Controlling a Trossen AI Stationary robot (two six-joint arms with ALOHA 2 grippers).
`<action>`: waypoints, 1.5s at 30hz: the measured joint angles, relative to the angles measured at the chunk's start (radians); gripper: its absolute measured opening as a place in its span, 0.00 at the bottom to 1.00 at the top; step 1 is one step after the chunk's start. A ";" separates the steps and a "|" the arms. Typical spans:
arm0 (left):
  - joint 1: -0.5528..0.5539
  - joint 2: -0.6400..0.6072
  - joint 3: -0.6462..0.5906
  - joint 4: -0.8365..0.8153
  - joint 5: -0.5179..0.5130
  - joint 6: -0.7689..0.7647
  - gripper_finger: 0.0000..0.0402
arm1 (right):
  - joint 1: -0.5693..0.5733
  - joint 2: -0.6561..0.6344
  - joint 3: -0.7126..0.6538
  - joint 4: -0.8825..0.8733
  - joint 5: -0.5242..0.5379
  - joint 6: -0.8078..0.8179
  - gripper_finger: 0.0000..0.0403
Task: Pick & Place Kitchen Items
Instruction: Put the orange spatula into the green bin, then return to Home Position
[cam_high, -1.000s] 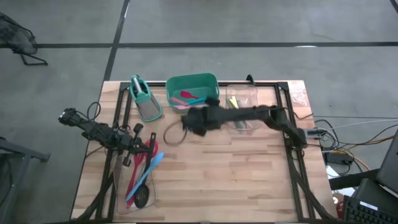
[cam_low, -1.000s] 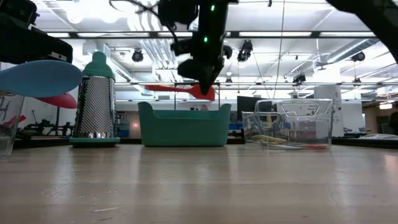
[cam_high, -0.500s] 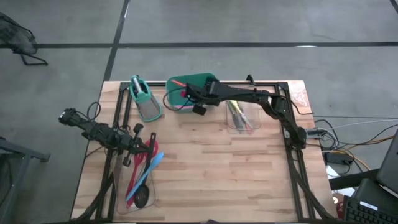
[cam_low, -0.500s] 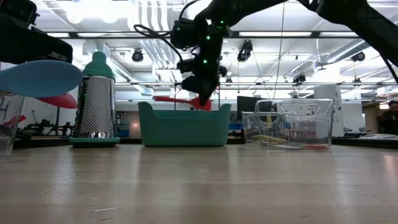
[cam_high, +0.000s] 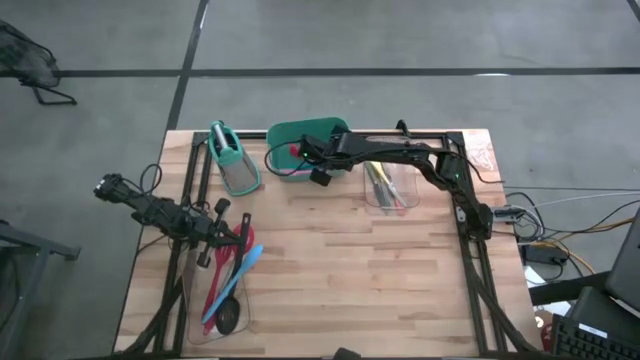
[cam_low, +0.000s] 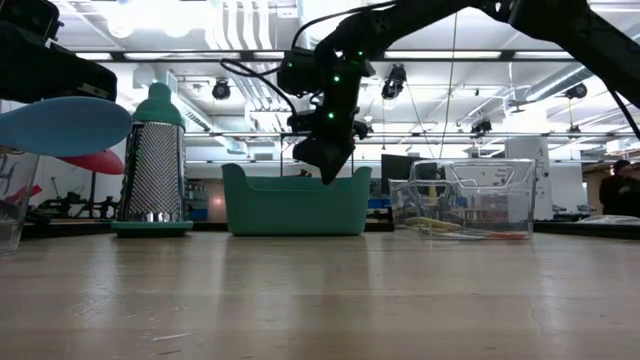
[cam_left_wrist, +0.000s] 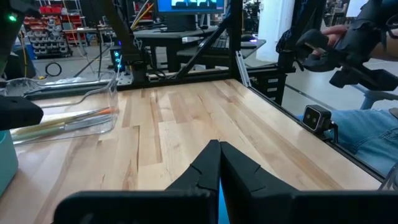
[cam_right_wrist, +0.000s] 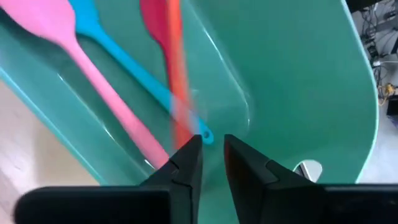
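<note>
My right gripper (cam_high: 303, 153) is open and points down into the green tub (cam_high: 305, 135) at the table's far side; it also shows in the low view (cam_low: 328, 172). In its wrist view (cam_right_wrist: 213, 140) a red spatula (cam_right_wrist: 166, 43), blurred, lies in the tub with a pink spatula (cam_right_wrist: 93, 81) and a blue one (cam_right_wrist: 124, 59). My left gripper (cam_high: 240, 236) is shut above a clear bin (cam_high: 195, 320) at the near left. That bin holds red utensils, a blue spatula (cam_high: 243, 268) and a black ladle (cam_high: 228, 318). My left gripper is shut, and a strip of blue (cam_left_wrist: 219, 202) shows between its fingers. I cannot tell whether it touches the blue spatula below it.
The metal grater with a teal handle (cam_high: 232, 160) stands left of the tub. A clear bin (cam_high: 388, 175) with yellow-handled tools stands to the tub's right. Bare wood fills the table's middle and near right. A person's legs (cam_left_wrist: 367, 130) show beyond the table's edge.
My right gripper has carried the red spatula from over the table's middle toward the far edge and down over the green tub. It has let go, and the spatula has dropped into the tub.
</note>
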 joint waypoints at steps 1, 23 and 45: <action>0.000 0.000 0.000 0.000 0.000 0.000 0.02 | 0.000 0.000 -0.004 -0.001 0.001 -0.001 0.19; 0.000 0.000 0.000 0.000 0.000 0.000 0.02 | 0.244 -0.192 -0.086 -0.061 -0.004 0.017 0.13; 0.000 0.000 0.000 0.000 0.000 0.000 0.02 | 0.513 -0.827 -0.910 0.474 -0.003 0.081 0.02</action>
